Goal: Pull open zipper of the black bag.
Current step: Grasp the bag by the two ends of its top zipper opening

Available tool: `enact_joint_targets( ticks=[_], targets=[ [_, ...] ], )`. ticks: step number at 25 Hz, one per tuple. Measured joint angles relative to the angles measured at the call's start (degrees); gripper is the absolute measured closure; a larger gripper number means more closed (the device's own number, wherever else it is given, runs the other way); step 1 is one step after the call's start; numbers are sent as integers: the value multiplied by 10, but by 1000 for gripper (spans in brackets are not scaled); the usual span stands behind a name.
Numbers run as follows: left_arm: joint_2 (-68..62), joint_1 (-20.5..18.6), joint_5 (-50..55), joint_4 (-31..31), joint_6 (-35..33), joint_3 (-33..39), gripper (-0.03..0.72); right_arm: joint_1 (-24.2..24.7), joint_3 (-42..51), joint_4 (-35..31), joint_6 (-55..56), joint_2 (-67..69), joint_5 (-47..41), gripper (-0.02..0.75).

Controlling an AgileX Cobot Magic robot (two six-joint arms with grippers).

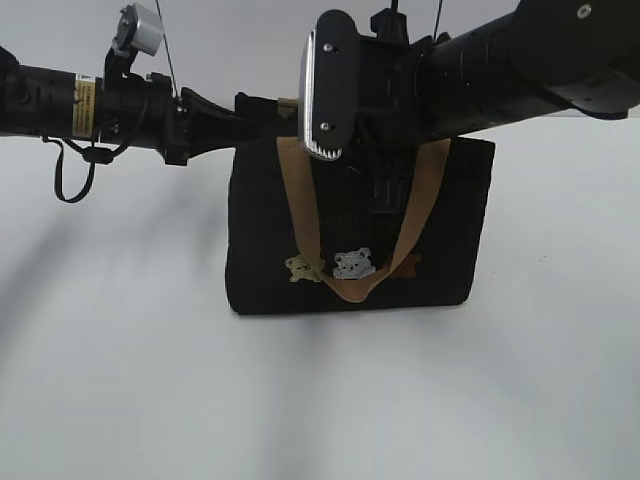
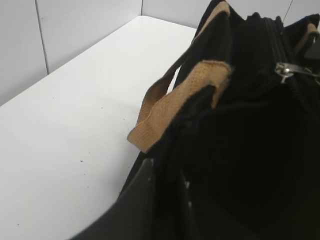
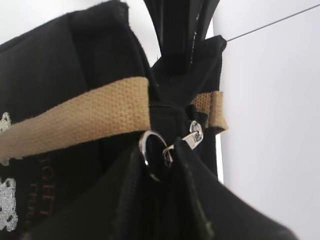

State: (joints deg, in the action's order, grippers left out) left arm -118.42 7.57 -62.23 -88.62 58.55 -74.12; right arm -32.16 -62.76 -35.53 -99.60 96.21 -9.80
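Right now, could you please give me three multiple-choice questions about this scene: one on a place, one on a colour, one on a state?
1. The silver ring pull sits: A at the top seam of the black bag; B at its bottom edge; C on a handle.
2. The handles are: A red; B tan; C blue.
3. The bag: A lies flat; B is upside down; C stands upright.
Answers: 1 A, the right wrist view shows it at the seam; 2 B, both are tan webbing; 3 C, its base rests on the table.
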Motion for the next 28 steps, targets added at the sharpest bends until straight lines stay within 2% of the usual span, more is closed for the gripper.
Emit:
enact_joint_targets(
  ticks=[6,8,15,28],
  targets=[
    [0,0,0,-1,0,0,644,0,0,0,-1,0,0,734],
    [0,0,0,-1,0,0,644,0,0,0,-1,0,0,753],
    [0,0,0,-2,0,0,644,0,0,0,6,-1,0,753],
    [0,0,-1,-2,0,0,644,0,0,0,87,-23,17,753]
  ],
)
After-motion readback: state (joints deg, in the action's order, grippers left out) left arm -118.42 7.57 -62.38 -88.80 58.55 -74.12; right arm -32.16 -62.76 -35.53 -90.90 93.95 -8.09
